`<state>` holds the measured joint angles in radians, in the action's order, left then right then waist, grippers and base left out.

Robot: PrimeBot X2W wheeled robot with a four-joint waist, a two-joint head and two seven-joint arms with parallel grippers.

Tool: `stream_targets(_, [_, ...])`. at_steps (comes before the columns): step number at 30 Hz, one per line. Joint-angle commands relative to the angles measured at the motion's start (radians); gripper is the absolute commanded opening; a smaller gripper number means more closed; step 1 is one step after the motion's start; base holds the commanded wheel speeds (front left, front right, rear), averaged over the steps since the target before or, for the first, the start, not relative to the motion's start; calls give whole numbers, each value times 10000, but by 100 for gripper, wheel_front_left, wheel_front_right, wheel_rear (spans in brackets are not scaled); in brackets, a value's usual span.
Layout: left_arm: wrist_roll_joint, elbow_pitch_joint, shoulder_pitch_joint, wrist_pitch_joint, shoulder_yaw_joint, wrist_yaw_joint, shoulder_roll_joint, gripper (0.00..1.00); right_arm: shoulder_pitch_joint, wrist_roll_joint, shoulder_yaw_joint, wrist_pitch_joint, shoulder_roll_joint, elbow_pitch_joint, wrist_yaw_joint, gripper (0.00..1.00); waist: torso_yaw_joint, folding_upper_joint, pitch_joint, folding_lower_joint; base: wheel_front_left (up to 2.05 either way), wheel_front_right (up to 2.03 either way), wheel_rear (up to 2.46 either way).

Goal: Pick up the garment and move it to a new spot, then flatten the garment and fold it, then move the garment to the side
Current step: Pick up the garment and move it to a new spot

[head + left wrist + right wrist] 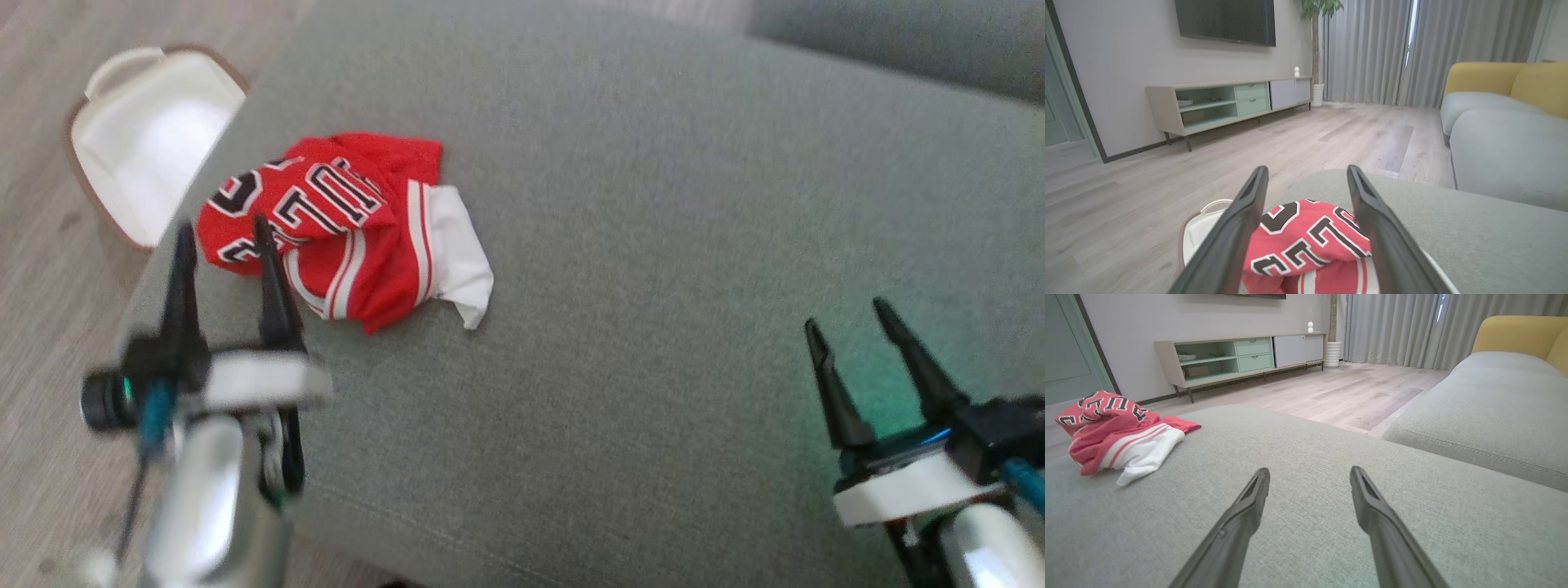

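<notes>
Lying crumpled near the left edge of the grey cushion (653, 245), the red garment (351, 233) shows black-and-white lettering, white stripes and a white flap on its right. The head view shows both claws together: the left gripper (224, 226), fingers spread, sits at the garment's near-left side, contact unclear, while the right gripper (845, 314), also spread and holding nothing, is well apart over bare fabric. The left wrist view frames the lettering between its 2 fingers, with a white basket (1196, 237) on the floor past the edge. Open cushion stretches right of the garment. The right wrist view adds wooden floor (1347, 392) between the cushion and a grey sofa (1486, 400).
</notes>
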<state>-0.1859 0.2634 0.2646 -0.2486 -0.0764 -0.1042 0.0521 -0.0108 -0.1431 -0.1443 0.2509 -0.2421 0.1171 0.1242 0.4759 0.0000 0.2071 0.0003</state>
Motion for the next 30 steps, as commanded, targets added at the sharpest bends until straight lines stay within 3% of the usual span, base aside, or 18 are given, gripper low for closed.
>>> stream_targets(1, [-138, 368, 1157, 337, 492, 22, 268, 100, 339, 90, -293, 109, -470, -377, 65, 100, -213, 0, 1149, -3, 0, 0, 0])
stream_targets(8, [-746, 3634, 4109, 2799, 799, -19, 558, 100, 930, 52, -509, 109, -1452, -581, 65, 100, -404, 0, 2220, -3, 0, 0, 0])
stream_targets(13, [-1635, 5776, 5030, 4528, 1087, 385, 445, 100, 1275, 76, -716, 109, -1671, -627, 65, 100, -650, 0, 2585, -3, 0, 0, 0])
stream_targets(14, [-1762, 6051, 5141, 4599, 1140, 496, 448, 80, 1342, 89, -783, 109, -1657, -607, 65, 100, -722, 0, 2608, -3, 0, 0, 0])
stream_targets(15, [-1823, 6228, 5243, 4436, 1198, 568, 511, 0, 1408, 90, -844, 109, -1622, -583, 65, 100, -805, 0, 2616, -3, 0, 0, 0])
stream_targets(21, [-1627, 6848, 5494, 2782, 1191, 780, 1060, 0, 1573, 96, -922, 109, -1152, -410, 65, 100, -1391, 0, 2238, -3, 0, 0, 0])
stream_targets(30, [-934, 6180, 5877, 1638, 554, 1181, 1801, 0, 1253, 74, -810, 109, -220, -222, 65, 100, -2566, 0, 693, -3, 0, 0, 0])
